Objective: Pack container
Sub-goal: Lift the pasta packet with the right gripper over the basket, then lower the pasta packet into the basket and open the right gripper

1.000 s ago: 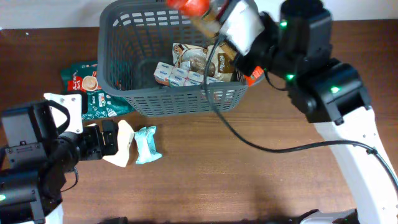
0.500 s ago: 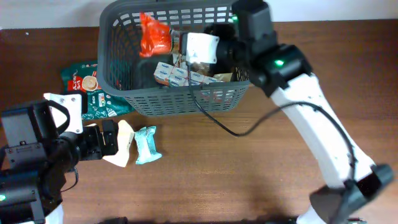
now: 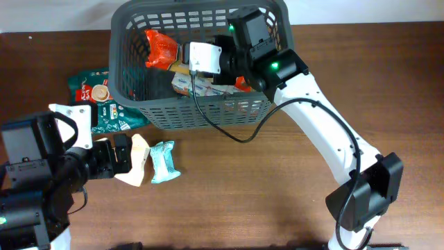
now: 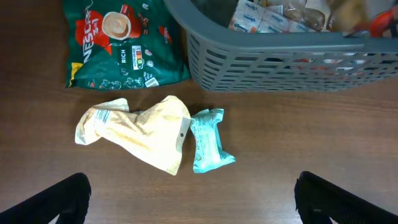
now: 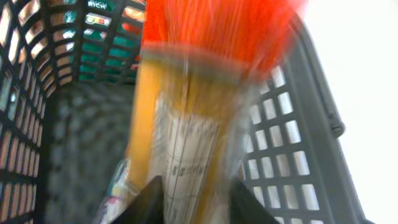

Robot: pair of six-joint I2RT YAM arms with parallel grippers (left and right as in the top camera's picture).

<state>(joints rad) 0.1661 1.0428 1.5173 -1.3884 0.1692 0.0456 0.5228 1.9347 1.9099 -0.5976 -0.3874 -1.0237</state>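
The dark grey slotted basket [image 3: 201, 114] stands at the back of the table and holds several snack packets. My right gripper [image 3: 182, 59] reaches into the basket and is opening to let go of an orange and yellow snack packet [image 3: 159, 50], seen close and blurred in the right wrist view [image 5: 199, 93] with the basket's lattice wall [image 5: 292, 155] behind it. My left gripper [image 4: 193, 214] is open and empty, high over the wood in front of a cream pouch [image 4: 140, 132] and a teal packet [image 4: 208, 140]. The basket's front wall shows in the left wrist view [image 4: 280, 62].
A green Nescafe pouch [image 3: 97, 97] lies left of the basket, also in the left wrist view [image 4: 121, 40]. The cream pouch [image 3: 135, 161] and teal packet [image 3: 165, 161] lie side by side in front of it. The right arm spans the table's right half.
My right arm has swung left and down over the basket, carrying the orange packet from above the far rim into the basket's left part. The left arm has not moved.
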